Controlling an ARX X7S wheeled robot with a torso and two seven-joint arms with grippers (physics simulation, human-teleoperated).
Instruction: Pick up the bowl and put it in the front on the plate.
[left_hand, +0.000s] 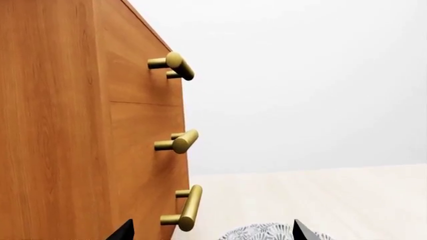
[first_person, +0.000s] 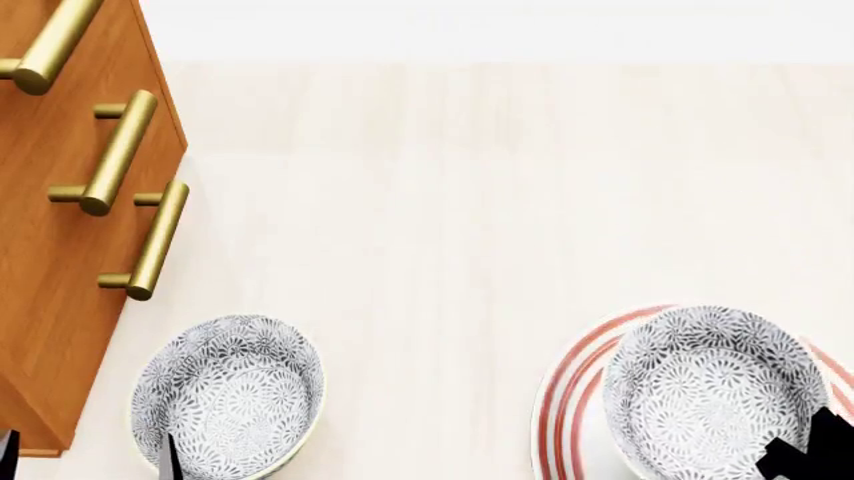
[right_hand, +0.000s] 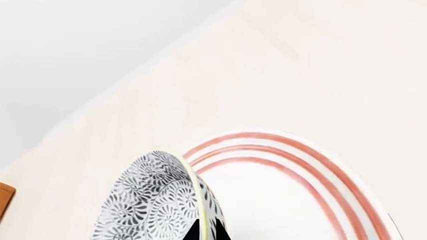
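Observation:
The bowl (first_person: 714, 390), white with a dense grey-blue floral pattern, is over the white red-ringed plate (first_person: 571, 400) at the lower right of the head view. My right gripper (right_hand: 205, 231) is shut on the bowl (right_hand: 153, 205), one fingertip on each side of its rim, with the plate (right_hand: 287, 200) beneath. I cannot tell whether the bowl rests on the plate. In the head view the right gripper (first_person: 814, 450) shows as a black shape at the bowl's near right edge. My left gripper (left_hand: 213, 232) is open, and a second look-alike bowl (left_hand: 267, 233) shows between its fingertips.
The second bowl (first_person: 227, 395) sits on the pale wooden surface (first_person: 441, 220) at the lower left, beside a wooden drawer cabinet (first_person: 54, 260) with brass bar handles (first_person: 147, 240). The left gripper (first_person: 87, 455) tips flank that bowl's near left side. A white wall lies beyond.

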